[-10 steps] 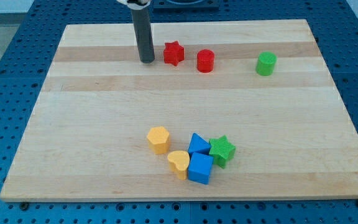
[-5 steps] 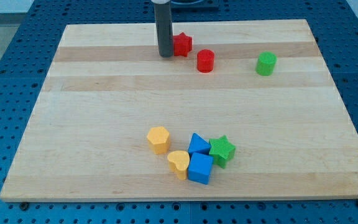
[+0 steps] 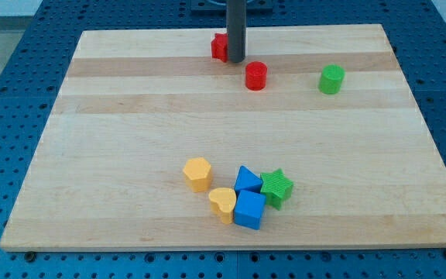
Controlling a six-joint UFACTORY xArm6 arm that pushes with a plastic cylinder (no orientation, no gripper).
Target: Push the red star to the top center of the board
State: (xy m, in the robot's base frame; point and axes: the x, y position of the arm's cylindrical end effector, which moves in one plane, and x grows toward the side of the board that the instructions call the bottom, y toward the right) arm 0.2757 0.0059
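Red star (image 3: 219, 47) at board (image 3: 130, 116) top centre, partly hidden behind my tip (image 3: 235, 60); no pincer visible.

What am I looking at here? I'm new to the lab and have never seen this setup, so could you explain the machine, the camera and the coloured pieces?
The dark vertical rod is the end of a robot arm; it has no claw and holds nothing, it only pushes. My tip rests on a wooden board, seen by one camera looking down at a slant. The tip sits at the right of the red star, partly hiding it, near the board's top centre. Just below and right stands a red cylinder, and further right a green cylinder. Near the bottom is a cluster: a yellow hexagon, a yellow heart, two blue blocks and a green star.
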